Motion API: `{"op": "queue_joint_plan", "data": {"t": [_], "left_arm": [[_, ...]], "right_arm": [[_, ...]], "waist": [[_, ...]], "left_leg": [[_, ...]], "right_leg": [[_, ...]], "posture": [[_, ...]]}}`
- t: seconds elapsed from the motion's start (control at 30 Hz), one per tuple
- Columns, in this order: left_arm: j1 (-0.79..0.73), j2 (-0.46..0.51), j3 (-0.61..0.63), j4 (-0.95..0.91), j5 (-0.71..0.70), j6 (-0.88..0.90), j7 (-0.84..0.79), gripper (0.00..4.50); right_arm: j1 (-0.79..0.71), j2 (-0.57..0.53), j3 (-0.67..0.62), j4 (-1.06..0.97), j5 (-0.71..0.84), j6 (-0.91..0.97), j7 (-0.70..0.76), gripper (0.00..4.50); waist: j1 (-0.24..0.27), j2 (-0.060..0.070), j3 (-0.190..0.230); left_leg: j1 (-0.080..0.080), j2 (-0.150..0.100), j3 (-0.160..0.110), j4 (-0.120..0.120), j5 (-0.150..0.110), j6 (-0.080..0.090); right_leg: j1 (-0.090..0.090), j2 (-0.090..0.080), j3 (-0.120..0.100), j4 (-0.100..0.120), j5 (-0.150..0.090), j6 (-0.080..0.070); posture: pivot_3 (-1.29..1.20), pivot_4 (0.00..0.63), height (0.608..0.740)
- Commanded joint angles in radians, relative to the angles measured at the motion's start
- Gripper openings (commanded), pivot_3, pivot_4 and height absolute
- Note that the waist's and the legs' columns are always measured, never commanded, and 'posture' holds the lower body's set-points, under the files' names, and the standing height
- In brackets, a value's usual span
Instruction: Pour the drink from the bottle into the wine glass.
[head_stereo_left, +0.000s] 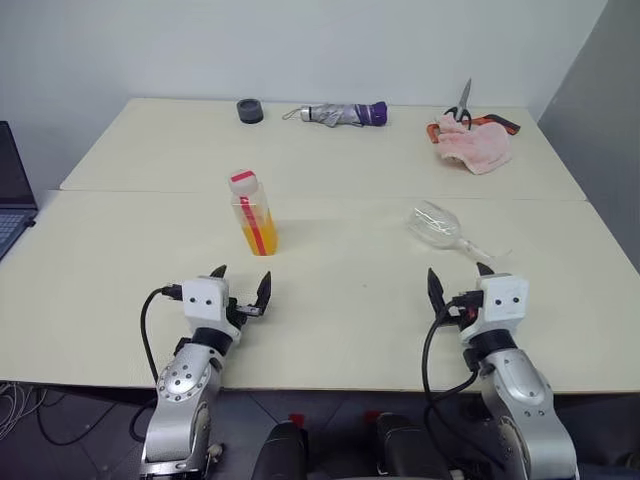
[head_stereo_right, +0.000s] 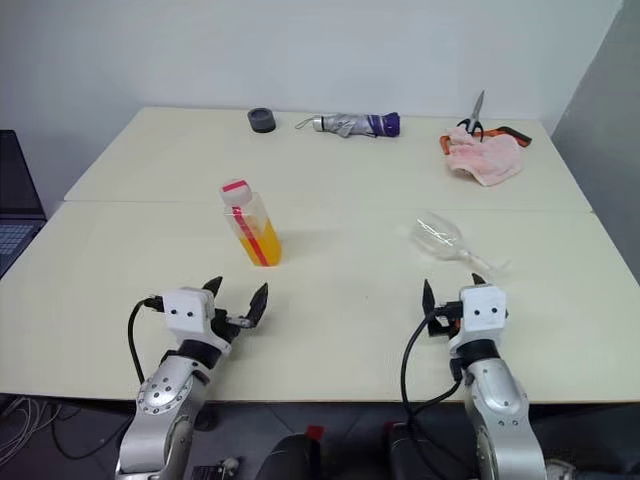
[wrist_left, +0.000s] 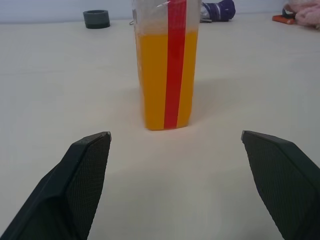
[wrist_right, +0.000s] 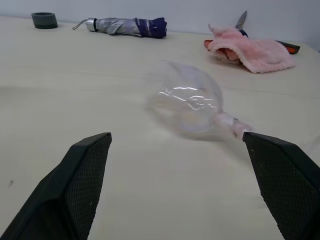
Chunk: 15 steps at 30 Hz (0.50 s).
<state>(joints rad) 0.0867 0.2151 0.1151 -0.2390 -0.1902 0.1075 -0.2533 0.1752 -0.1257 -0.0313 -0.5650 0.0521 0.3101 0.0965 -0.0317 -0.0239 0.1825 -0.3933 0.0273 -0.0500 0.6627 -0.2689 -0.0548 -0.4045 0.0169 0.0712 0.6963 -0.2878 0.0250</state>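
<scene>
Lying glass: the wine glass (head_stereo_left: 436, 224) is on its side just ahead of the right gripper (head_stereo_left: 460, 282), stem toward that arm.
Bottle: the bottle (head_stereo_left: 252, 212) stands capped, ahead of the left gripper (head_stereo_left: 242, 285).
Grippers: both spread wide, empty.
Surface: pale table (head_stereo_left: 350, 300); white wall behind.

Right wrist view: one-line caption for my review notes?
Open right gripper faces the wine glass lying on its side on the table, with a folded umbrella and pink cloth behind.

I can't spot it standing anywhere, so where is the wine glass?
The wine glass lies on its side on the table, on the robot's right, just ahead of the right gripper.
</scene>
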Motion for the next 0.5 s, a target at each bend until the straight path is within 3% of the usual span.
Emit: {"op": "queue_joint_plan", "data": {"t": [0.03, 0.5], "left_arm": [[-0.005, 0.003, -0.002, -0.054, -0.006, -0.009, -0.007, 4.48], [-0.009, 0.013, -0.023, -0.067, 0.005, 0.008, -0.006, 4.48]], "right_arm": [[0.008, -0.015, -0.05, -0.025, 0.032, -0.037, 0.02, 4.5], [0.068, -0.017, -0.085, 0.106, 0.047, -0.208, 0.046, 4.5]], "waist": [[0.0, 0.0, 0.0], [0.0, 0.0, 0.0]], "left_leg": [[0.0, 0.0, 0.0, 0.0, 0.0, 0.0], [0.0, 0.0, 0.0, 0.0, 0.0, 0.0]], "right_leg": [[0.0, 0.0, 0.0, 0.0, 0.0, 0.0], [0.0, 0.0, 0.0, 0.0, 0.0, 0.0]], "posture": [[0.0, 0.15, 0.74], [0.0, 0.15, 0.74]]}}
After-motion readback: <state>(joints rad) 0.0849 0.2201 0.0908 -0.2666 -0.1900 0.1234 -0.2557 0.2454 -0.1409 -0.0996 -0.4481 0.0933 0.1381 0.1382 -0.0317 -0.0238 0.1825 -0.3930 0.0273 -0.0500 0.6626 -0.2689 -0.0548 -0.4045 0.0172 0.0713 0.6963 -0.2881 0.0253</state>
